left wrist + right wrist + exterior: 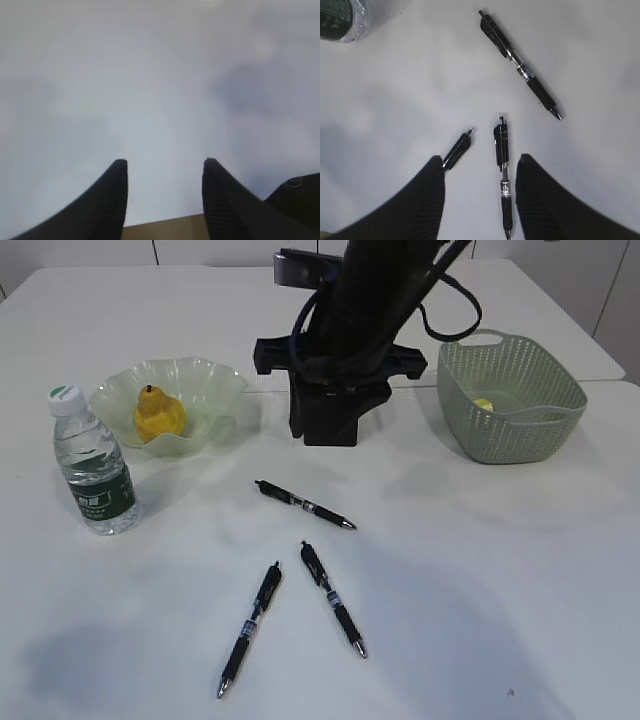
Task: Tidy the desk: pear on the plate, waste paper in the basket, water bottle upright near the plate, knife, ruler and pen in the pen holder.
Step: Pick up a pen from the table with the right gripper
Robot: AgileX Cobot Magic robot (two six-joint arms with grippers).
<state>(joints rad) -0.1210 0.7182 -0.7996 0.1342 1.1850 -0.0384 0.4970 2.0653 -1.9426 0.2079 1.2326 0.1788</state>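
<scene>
I look down at a slant on a large plain white table (480, 570). At its far middle a black robot arm (370, 290) leans over a matte black square pen holder (335, 410) and hides its top. Far right sits a sage-green oval plastic basket (520, 430) with woven-pattern walls; a scrap of yellow waste paper (484, 404) lies inside it. Far left is a pale green translucent glass plate (205, 390) with a ruffled rim, holding a yellow pear (158, 416) with a short brown stem. Just beside the plate, nearer me, a small clear plastic water bottle (92, 465) with a dark green label and white cap stands upright. Three black click pens (305, 505) lie apart on the bare table, none in the holder.

My left gripper (165, 165) hangs about half open over bare table, holding nothing. My right gripper (480, 162) is also about half open and empty, with one pen lying between its jaws below.
</scene>
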